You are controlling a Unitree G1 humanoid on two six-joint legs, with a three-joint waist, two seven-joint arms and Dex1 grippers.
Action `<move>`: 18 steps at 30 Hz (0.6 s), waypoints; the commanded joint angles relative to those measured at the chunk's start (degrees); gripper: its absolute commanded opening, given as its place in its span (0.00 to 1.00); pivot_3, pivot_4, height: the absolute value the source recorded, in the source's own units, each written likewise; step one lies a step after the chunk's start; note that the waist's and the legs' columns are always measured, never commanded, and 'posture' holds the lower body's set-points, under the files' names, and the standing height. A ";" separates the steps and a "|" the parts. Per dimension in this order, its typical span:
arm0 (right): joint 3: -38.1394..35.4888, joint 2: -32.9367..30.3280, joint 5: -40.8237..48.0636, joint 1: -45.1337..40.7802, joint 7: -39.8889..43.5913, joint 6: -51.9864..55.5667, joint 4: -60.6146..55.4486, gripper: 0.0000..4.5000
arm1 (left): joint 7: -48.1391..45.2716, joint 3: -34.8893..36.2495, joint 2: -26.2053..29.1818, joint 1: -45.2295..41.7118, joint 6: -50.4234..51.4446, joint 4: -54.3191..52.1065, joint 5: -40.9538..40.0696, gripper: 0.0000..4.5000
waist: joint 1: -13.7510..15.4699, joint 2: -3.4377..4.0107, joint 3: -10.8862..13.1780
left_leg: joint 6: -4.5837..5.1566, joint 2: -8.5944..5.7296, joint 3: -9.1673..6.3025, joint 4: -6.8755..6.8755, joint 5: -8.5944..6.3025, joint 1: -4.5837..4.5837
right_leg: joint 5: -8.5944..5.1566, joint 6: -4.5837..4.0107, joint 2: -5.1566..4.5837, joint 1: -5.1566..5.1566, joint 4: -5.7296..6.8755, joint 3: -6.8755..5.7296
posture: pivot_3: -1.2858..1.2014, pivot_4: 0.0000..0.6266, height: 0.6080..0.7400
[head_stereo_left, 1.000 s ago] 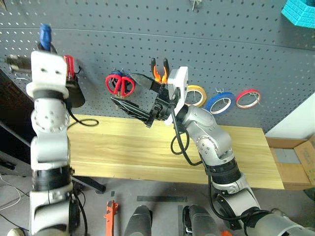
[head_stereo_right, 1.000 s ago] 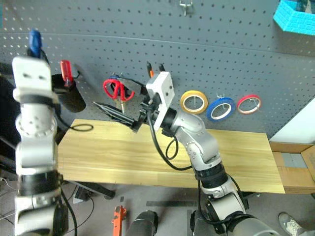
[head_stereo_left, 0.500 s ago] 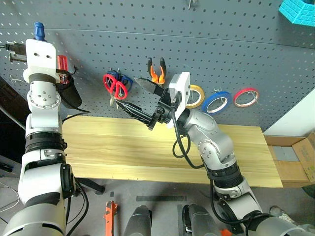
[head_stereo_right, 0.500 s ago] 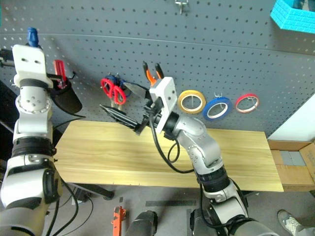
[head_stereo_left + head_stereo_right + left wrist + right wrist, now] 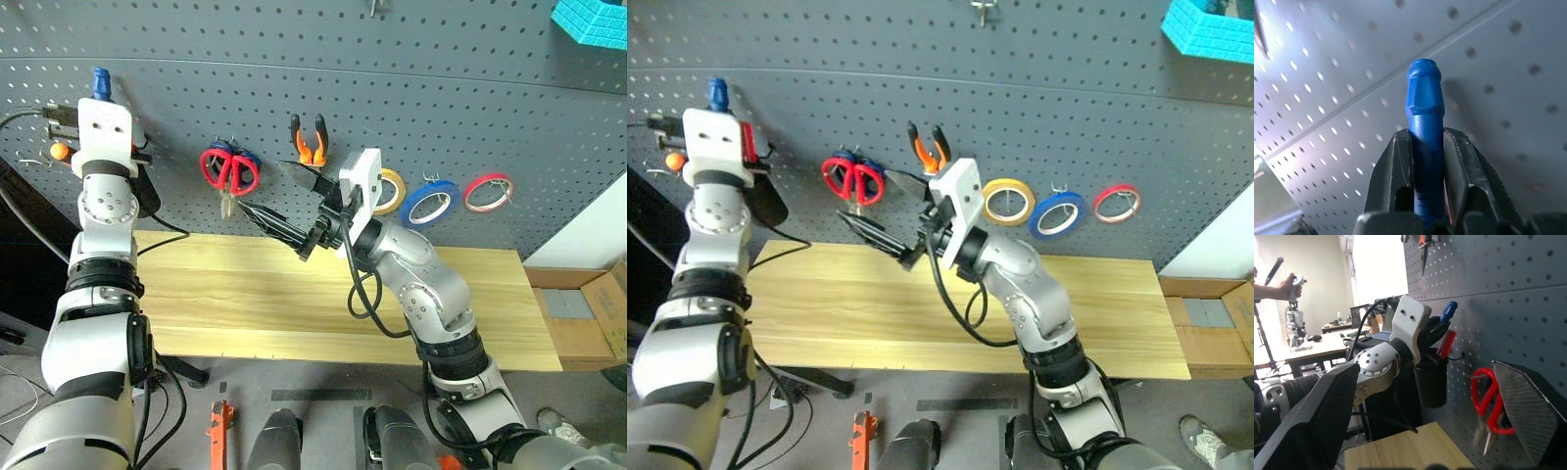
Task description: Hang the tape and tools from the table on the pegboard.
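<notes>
Smooth blue-handled screwdriver (image 5: pixel 1424 147) against perforated pegboard (image 5: pixel 1488 58)

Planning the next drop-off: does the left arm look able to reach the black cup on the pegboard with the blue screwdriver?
Probably yes. The left end effector, shut on the blue screwdriver, is right beside the black cup, with nothing between.

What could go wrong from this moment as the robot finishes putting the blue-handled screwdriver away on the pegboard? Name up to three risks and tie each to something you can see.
1. The left gripper pinches the blue-handled screwdriver by its smooth handle only; it might slip or tilt.
2. The black cup on the pegboard already holds a red-handled screwdriver; the incoming tool could knock it.
3. The open right gripper hangs close to the red-handled scissors; a swing might unhook them.
</notes>
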 commanded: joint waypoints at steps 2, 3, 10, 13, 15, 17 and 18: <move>-1.13 0.28 0.36 -0.15 -1.35 0.26 -1.24 1.00 | 2.06 -0.72 -0.93 -0.31 -1.42 -0.55 -0.38 0.11 | -0.12 0.06 0.08 | 0.00 0.00 -0.01 -0.01 0.00 0.00 | 0.00 0.00 0.00 0.00 0.00 0.00 | 0.56 0.37 1.00; -1.09 0.16 0.24 -0.03 -1.33 0.11 -1.08 1.00 | 2.27 -0.68 -1.32 0.37 -1.33 -1.36 -0.65 0.11 | -0.13 0.08 0.11 | 0.00 0.00 -0.01 -0.01 0.00 0.00 | 0.00 0.00 0.00 0.00 0.00 0.00 | 0.55 0.37 1.00; -0.90 -0.66 -0.65 1.01 -1.20 -0.70 -0.51 1.00 | 3.15 0.53 -4.67 10.56 3.06 -14.54 -2.85 0.11 | -0.50 0.31 0.26 | 0.02 0.00 0.01 -0.03 -0.01 0.00 | 0.00 0.00 -0.02 0.00 -0.05 0.05 | 0.56 0.37 1.00; -0.66 -1.12 -1.08 1.61 -0.76 -1.21 -0.35 1.00 | 3.63 1.50 -5.74 14.24 6.94 -21.48 -3.53 0.11 | -0.49 0.32 0.27 | 0.02 0.00 0.02 -0.03 -0.01 0.01 | 0.00 0.00 -0.02 0.00 -0.03 0.07 | 0.56 0.36 1.00; -0.62 -1.24 -1.17 1.72 -0.63 -1.35 -0.26 1.00 | 3.85 2.24 -5.93 15.51 9.07 -24.65 -3.62 0.11 | -0.49 0.32 0.27 | 0.02 -0.01 0.01 -0.01 -0.01 0.02 | 0.00 0.00 -0.02 0.01 -0.01 0.07 | 0.56 0.36 1.00; -0.60 -1.34 -1.28 1.79 -0.42 -1.43 -0.15 1.00 | 3.90 2.87 -5.86 16.31 10.72 -26.79 -3.78 0.11 | -0.49 0.32 0.27 | 0.02 -0.01 0.01 -0.01 -0.01 0.04 | 0.00 0.00 -0.02 0.01 0.01 0.07 | 0.56 0.36 1.00; -0.60 -1.39 -1.30 1.83 -0.30 -1.45 -0.12 1.00 | 3.96 3.12 -5.77 16.60 11.39 -27.61 -3.87 0.11 | -0.49 0.33 0.27 | 0.02 0.00 0.01 -0.01 -0.01 0.05 | 0.00 0.00 -0.02 0.01 0.02 0.06 | 0.56 0.36 1.00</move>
